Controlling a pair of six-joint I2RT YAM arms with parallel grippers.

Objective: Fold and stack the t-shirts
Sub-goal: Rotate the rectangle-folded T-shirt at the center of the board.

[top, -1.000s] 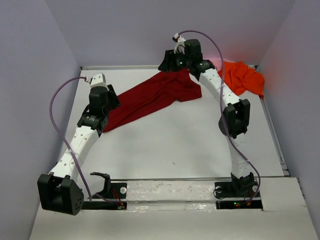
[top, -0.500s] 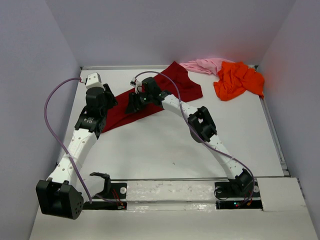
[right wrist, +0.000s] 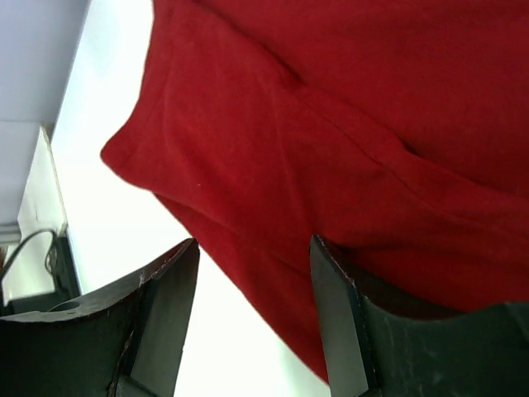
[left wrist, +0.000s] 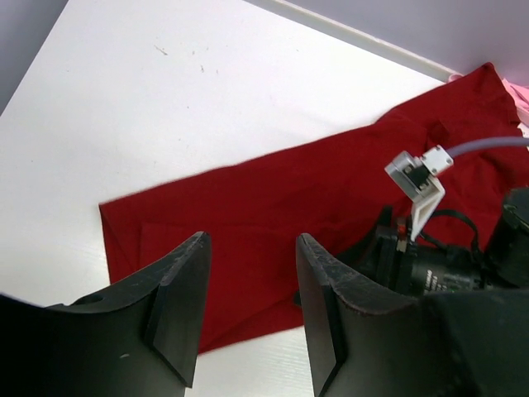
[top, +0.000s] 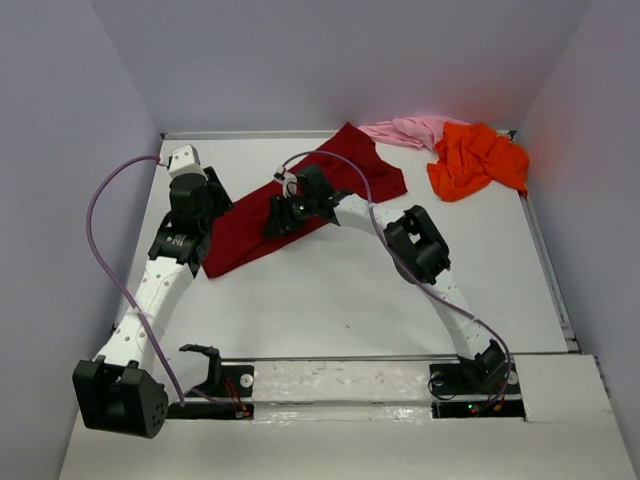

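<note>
Both of my hands are open and hold nothing. My left hand (left wrist: 250,248) hangs over the low end of the dark red cloth t-shirt (top: 245,228), and my right hand (right wrist: 254,248) is down on its middle, with red cloth showing between the fingers of each. The red shirt lies in a long slanted strip on the far left part of the white tabletop (top: 340,290), and it is not folded yet. The bright orange cloth t-shirt (top: 475,160) and the pale pink cloth t-shirt (top: 405,130) sit in a bunched heap in the far right corner, touching each other, with the pink one just beside the top of the red one. I think the red shirt is light, soft and floppy. It will not break, but it will sag, wrinkle and maybe slide on the smooth top. I would pinch it at a thin edge or a corner, one hand at each end, so it hangs flat. I see no box or basket, so the stack must go right on the tabletop.
</note>
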